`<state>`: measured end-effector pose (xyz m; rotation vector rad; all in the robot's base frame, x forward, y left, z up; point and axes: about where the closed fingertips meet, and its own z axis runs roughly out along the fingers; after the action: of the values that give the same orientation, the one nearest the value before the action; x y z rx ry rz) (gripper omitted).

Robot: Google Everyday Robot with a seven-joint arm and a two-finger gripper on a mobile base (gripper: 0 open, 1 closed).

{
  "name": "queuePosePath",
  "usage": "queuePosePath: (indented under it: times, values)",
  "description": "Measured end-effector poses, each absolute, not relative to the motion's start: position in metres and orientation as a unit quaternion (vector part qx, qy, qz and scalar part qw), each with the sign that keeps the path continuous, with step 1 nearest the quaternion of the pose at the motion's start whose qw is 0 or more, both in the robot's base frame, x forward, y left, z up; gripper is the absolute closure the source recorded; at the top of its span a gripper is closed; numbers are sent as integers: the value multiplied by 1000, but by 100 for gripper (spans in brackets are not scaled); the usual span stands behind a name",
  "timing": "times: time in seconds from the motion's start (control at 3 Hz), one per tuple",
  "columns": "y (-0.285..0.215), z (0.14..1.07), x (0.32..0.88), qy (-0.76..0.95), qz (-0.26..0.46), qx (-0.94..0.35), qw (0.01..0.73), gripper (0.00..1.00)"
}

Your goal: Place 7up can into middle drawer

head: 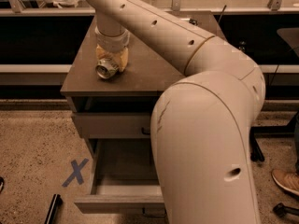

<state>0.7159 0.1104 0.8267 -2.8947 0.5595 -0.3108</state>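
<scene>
Silver green-label 7up can (106,71) clamped in yellow-padded gripper (112,62) over brown cabinet top (154,76) for transfer; grey-brown middle drawer (117,200) open below.

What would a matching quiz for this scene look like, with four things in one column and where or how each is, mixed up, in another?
1. 7up can
2. middle drawer
3. blue X
4. gripper

A. taped on the floor
B. pulled out, open
C. shut on the can at the cabinet top
D. on its side, shiny end towards the camera

Pairs: 1-D, 2-B, 3-A, 4-C.
</scene>
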Motion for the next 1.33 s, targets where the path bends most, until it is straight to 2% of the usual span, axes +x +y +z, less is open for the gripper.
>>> queuePosePath:
  times: [0.33, 0.67, 1.0, 1.33]
  values:
    - [66, 858, 702, 256, -110, -953, 120, 100]
    - [-28, 914, 630, 420, -94, -882, 191, 100]
    - [-98, 924, 584, 535, -113, -812, 204, 100]
    - [-119, 881, 540, 649, -77, -733, 189, 100]
